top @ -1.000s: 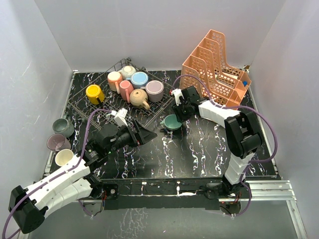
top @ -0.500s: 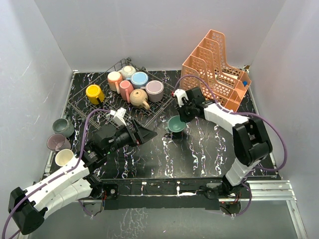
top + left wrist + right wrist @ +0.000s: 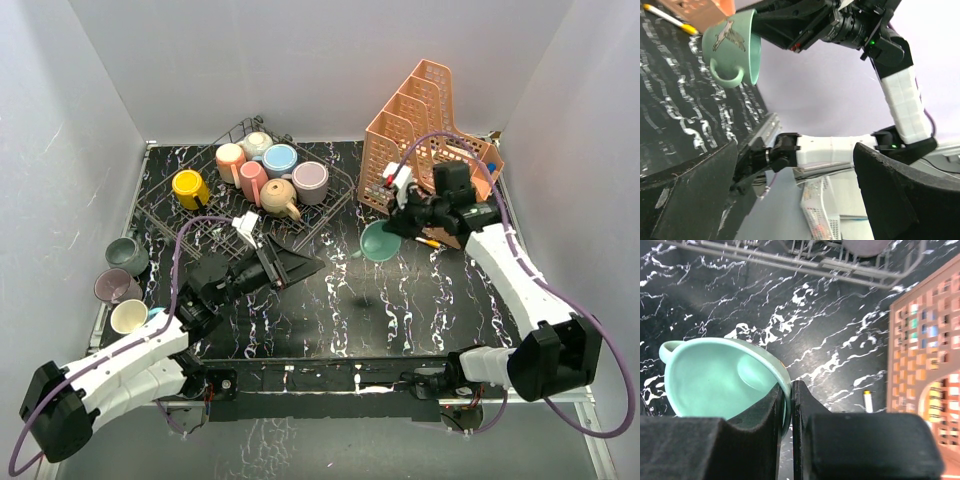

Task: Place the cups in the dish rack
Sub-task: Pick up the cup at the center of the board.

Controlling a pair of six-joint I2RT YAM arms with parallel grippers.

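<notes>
My right gripper (image 3: 398, 228) is shut on the rim of a teal cup (image 3: 378, 241) and holds it in the air just in front of the orange organizer. In the right wrist view the fingers pinch the teal cup's (image 3: 715, 385) wall, one inside and one outside, at my right gripper (image 3: 791, 387). The dish rack (image 3: 190, 228) at the back left holds several cups, among them a yellow one (image 3: 188, 187) and a lilac one (image 3: 311, 180). My left gripper (image 3: 300, 265) stands open and empty beside the rack's near edge, and its wrist view shows the teal cup (image 3: 732, 47) close by.
Three cups stand at the table's left edge: grey-green (image 3: 127, 255), mauve (image 3: 115, 288), cream (image 3: 130, 316). The orange tiered organizer (image 3: 430, 140) fills the back right corner. A pen (image 3: 430, 241) lies on the table in front of it.
The right gripper shut on the teal cup's rim, lifted it off the table and swung it right toward the organizer. The left gripper opened wider.
</notes>
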